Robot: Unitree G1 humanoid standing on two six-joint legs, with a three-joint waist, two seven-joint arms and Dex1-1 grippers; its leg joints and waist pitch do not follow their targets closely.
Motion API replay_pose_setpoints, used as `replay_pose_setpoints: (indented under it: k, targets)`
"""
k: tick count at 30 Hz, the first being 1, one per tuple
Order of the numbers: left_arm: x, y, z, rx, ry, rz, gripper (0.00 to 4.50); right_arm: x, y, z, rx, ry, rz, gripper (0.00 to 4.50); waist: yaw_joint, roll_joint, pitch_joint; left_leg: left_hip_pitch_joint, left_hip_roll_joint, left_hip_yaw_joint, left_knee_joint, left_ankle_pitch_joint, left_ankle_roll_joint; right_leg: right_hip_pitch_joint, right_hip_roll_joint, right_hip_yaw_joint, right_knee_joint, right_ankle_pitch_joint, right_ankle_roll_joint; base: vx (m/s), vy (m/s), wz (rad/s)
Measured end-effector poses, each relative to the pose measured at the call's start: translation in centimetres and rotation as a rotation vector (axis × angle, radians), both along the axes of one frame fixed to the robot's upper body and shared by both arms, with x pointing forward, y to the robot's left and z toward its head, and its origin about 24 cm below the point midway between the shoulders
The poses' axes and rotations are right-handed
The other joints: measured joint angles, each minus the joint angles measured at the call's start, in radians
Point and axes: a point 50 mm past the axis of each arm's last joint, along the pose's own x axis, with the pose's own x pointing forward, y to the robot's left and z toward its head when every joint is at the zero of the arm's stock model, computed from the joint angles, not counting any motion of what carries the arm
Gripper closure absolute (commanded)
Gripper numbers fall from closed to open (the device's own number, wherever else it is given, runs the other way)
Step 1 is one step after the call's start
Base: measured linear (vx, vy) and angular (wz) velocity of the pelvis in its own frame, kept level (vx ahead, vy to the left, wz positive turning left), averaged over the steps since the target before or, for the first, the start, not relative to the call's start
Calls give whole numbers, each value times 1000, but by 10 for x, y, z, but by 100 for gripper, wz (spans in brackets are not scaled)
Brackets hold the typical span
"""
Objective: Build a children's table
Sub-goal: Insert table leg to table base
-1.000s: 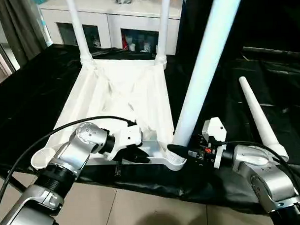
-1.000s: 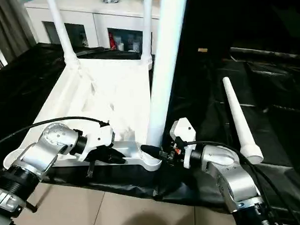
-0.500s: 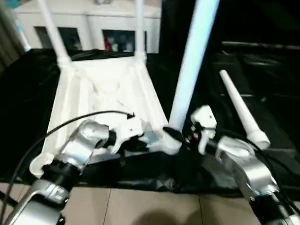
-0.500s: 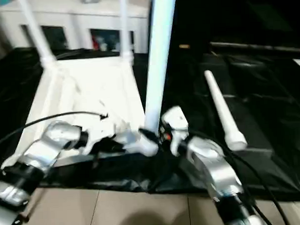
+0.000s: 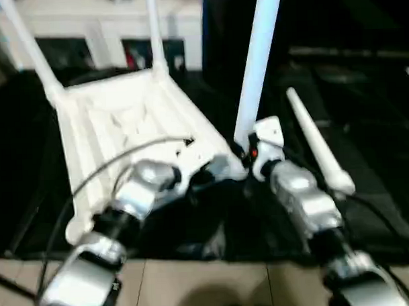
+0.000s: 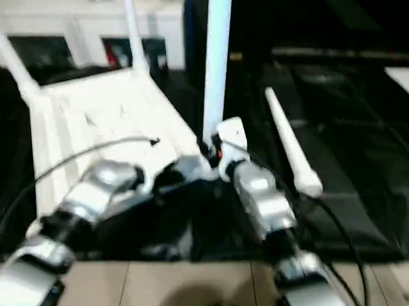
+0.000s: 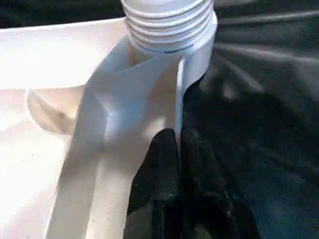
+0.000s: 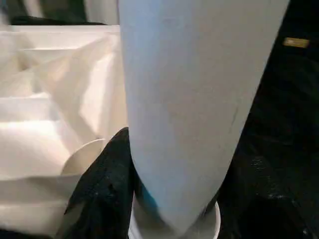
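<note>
The children's table top [image 5: 123, 122] lies upside down on a black cloth, ribs up. Two white legs [image 5: 26, 48] [image 5: 153, 34] stand in its far corner sockets. A third leg [image 5: 255, 64] stands upright in the near right socket [image 7: 169, 25]. My right gripper [image 5: 243, 153] is closed around the base of that leg [image 8: 194, 99], with one black finger [image 8: 107, 184] showing beside it. My left gripper [image 7: 174, 137] is shut, its tips against the top's edge wall just beside that socket. A fourth leg [image 5: 315, 146] lies loose on the cloth to the right.
The black cloth [image 5: 371, 120] covers the work surface, and its front edge drops to a tiled floor [image 5: 196, 287]. A white cabinet with glass doors [image 5: 106, 29] stands behind the table top. A black cable arcs over my left forearm [image 5: 135, 196].
The whole picture has shifted and tilted, so the camera has moved. Both grippers stay at the same near corner, the right one still around the upright leg.
</note>
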Motion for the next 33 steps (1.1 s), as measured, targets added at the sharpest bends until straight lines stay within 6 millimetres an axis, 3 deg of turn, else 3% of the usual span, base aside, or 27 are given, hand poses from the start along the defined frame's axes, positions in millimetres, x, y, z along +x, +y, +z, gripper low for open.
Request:
replay_pose_setpoints:
  k: [1, 3, 5, 15, 33]
  targets:
    - [0, -2, 1, -3, 0, 12, 450, 1, 1, 1, 3, -1, -14, 262, 0, 1, -1, -5, 7, -8, 0, 2, -4, -1, 3, -6, -8, 0, 0, 104, 27, -31]
    - [-3, -6, 3, -4, -3, 40, 450, 4, 3, 2, 16, -5, -34, 262, -4, -5, -6, -12, 10, -8, 2, 7, -13, -7, 5, -4, -7, 6, -10, 0, 0, 0]
    - [-7, -6, 4, -6, -3, 66, 450, 5, 6, 2, 20, -8, -32, 262, -5, -10, -9, -12, 9, -1, 2, 3, -12, -10, 3, 1, -7, 19, -18, 26, 2, 0]
    - [-14, -8, 8, -4, 4, 122, 450, 10, 17, 5, 35, -10, -25, 262, 4, -11, -10, -11, 12, 9, -3, 3, -13, -14, 6, 2, -6, 15, -22, 5, 0, 0]
    - [-19, -11, 9, -26, 30, 171, 450, 14, 21, 6, 29, -26, -14, 262, 7, -12, -11, -11, 12, 10, -3, 3, -13, -14, 6, 2, -6, 15, -21, 0, 0, 0]
